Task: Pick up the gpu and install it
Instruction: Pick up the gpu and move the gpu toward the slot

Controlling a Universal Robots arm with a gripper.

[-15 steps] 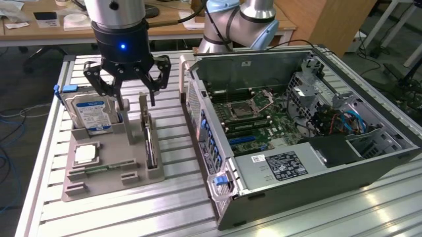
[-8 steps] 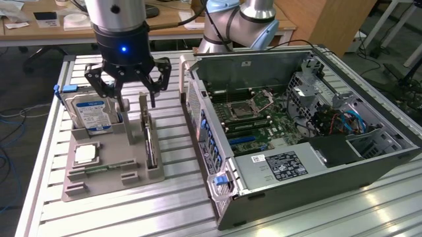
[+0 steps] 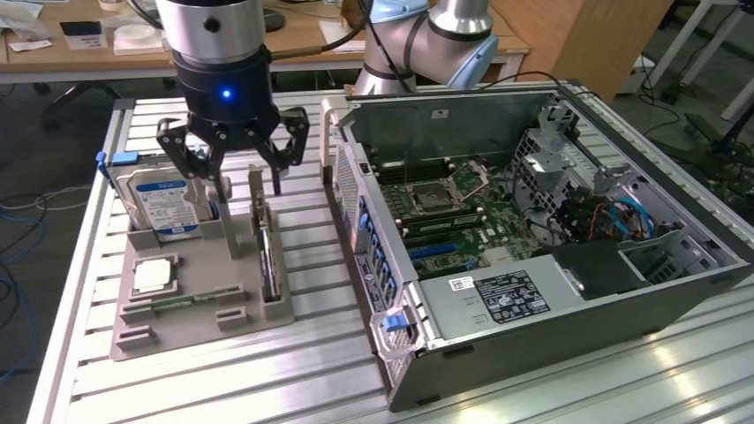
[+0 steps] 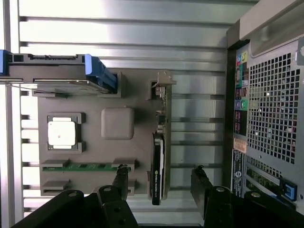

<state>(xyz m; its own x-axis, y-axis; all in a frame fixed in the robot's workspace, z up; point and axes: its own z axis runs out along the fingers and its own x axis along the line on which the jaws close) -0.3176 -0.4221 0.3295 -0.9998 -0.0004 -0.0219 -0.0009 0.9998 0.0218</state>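
- On the grey holder tray (image 3: 177, 327), just beside the open computer case (image 3: 531, 221), the gpu (image 3: 267, 247) stands on its thin edge in a slot, so it is not yet picked up or installed.
- My hand (image 3: 242, 181) hangs over the far end of that tray with its fingers spread wide and nothing between them.
- From the exterior view I judge the hand to be above the card and apart from it, not touching.
- The card's long axis runs from the far end of the tray towards the near end, roughly parallel to the side wall of the case.
- Through the wrist view the gpu (image 4: 158, 161) shows edge-on between the two dark fingers, and the hand (image 4: 160, 183) straddles its thin dimension.
- The line from one finger to the other crosses the long axis at about a right angle, so the fingers face the card's flat sides and not its ends.
- I judge the centring good, with the card about midway in the gap.
- The hard drive (image 3: 165, 199) with its blue label stands upright on the exterior view's left of the hand, near it, and the one neighbour I'd watch.
- The square CPU chip (image 4: 61, 133) lies flat farther along the tray, well apart from the card.
- The ribbed metal worktop (image 3: 236, 380) carries both tray and case.
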